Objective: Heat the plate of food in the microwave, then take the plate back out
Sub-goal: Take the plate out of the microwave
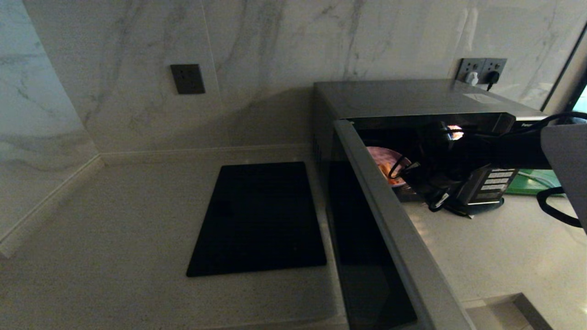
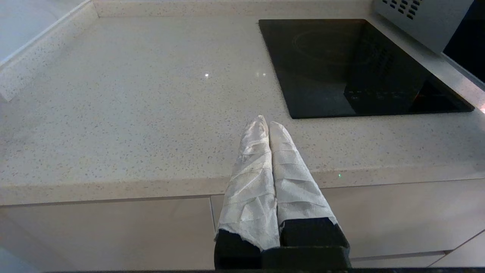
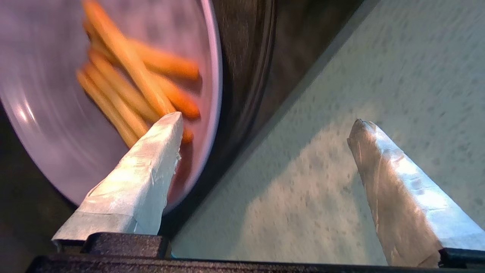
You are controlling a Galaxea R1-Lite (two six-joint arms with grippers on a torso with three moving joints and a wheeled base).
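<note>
Hard to see much inside the microwave (image 1: 412, 98): its cavity is dark, and the right arm w/ its cables blocks most of the opening. Only a sliver of the plate of food (image 1: 383, 160) shows there, past the open door's edge. The door (image 1: 390, 229) swings out toward the viewer and cuts across the middle of the head view; its glass is black, nothing readable through it. The button panel is partly covered by the arm.

From the right wrist cam the plate of food (image 3: 45, 113) is clearer: pale lilac, sitting inside the microwave on the dark round tray, w/ several orange-tan sticks (image 3: 125, 87) piled on it. It's blurred and cut off at the frame edge.

The right gripper (image 3: 265, 125) is at the mouth of the cavity, fingers wide apart; one taped finger overlaps the plate's rim in view, the other is over the pale countertop (image 3: 379, 76). Can't tell if it touches the plate.

The left gripper (image 2: 265, 125) is parked over the counter edge, well apart from the microwave, taped fingers pressed together, gripping nothing.

Around: black flat slab (image 1: 259, 220) set in the counter beside the microwave, green board (image 1: 532, 183) behind the arm, wall sockets (image 1: 481, 68).
</note>
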